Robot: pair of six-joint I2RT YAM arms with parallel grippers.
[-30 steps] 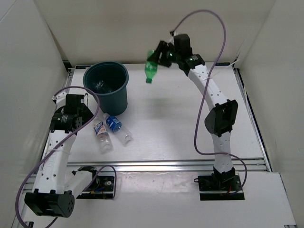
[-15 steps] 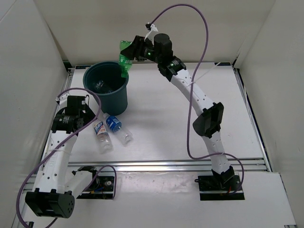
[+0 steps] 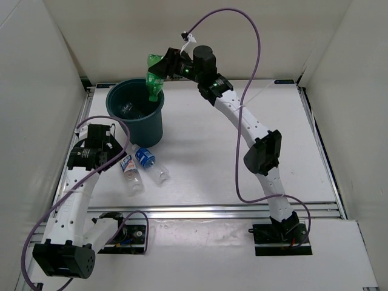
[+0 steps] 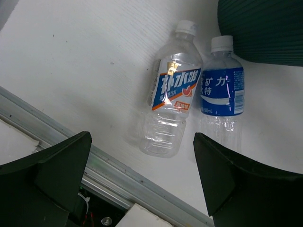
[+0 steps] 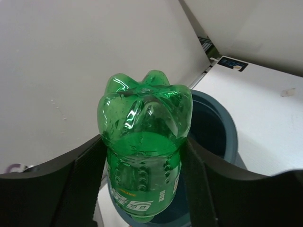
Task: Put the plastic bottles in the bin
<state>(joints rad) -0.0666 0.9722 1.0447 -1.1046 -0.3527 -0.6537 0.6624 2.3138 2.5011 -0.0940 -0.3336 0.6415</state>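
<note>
The slender green plastic bottle (image 3: 153,77) hung neck-down in the air, its lobed base pinched between the fingers of the right hand (image 3: 162,63), which pressed on both sides of it and were open only as far as the bottle's width. Seen from above, the neck pointed into the mouth of the round dark teal plastic bin (image 3: 145,127), which stood toward 10 o'clock on the white bench (image 3: 206,157); the neck sat just inside the rim on the bin's 2 o'clock side. The step in hand looked like the drop. To do it well, the bottle should be carried a little further toward the bin's centre before the fingers part, since a tall bottle let go near the rim could clip it and tip out. The left hand (image 4: 142,139) hovered wide open with nothing in it above the clear bottle with a white label (image 4: 171,101) and the clear bottle with a blue label (image 4: 222,92), which lay side by side on the bench at the bin's 6 o'clock, waiting their turn
</note>
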